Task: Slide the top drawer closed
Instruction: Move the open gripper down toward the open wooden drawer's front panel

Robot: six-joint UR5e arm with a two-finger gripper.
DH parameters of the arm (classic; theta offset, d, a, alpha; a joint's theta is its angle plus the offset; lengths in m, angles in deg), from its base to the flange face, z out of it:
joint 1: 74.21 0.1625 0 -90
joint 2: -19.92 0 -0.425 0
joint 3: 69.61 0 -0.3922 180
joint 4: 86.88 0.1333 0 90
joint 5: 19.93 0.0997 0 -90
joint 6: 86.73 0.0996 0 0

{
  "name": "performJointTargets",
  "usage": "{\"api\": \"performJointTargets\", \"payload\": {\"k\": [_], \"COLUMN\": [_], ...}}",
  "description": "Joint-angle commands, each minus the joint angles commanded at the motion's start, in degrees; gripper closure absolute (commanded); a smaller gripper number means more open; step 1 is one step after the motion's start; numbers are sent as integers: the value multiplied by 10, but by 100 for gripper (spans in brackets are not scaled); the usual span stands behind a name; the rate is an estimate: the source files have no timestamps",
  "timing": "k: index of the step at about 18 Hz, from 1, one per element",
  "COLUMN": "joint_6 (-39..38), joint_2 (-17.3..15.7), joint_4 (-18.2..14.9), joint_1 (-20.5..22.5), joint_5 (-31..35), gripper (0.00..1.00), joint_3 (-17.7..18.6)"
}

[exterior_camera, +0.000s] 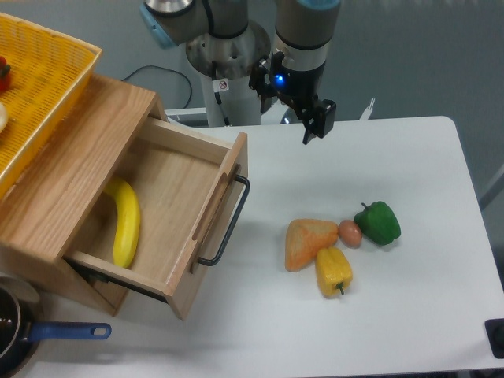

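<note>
The top drawer (169, 185) is a light oak box pulled far out of its wooden cabinet (71, 157) on the left of the table. Its front panel (213, 228) carries a raised wooden strip and a black metal bar handle (232, 220) and faces right and toward me. A yellow banana (126, 222) lies inside it. My gripper (291, 102) hangs at the back of the table, above and to the right of the drawer front and well clear of the handle. Its black fingers (319, 120) stand apart and hold nothing.
A yellow plastic mesh basket (47, 87) sits on top of the cabinet. An orange wedge (307, 242), a yellow pepper (333, 270), a small brown egg-like item (350, 232) and a green pepper (378, 223) lie right of the drawer. A blue-handled pot (24, 335) stands at the front left.
</note>
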Motion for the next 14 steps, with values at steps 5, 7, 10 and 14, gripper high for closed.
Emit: {"api": "performJointTargets", "payload": {"k": [5,7,10,14], "joint_6": [-5,-3,-4,-13], "joint_2": [1,0,0,2], "joint_4": [11,16,20,19], "joint_1": [4,4,12,12], "joint_5": [6,7,9,73], "gripper": [0,0,0,0], "joint_3": [7,15,16,16]}}
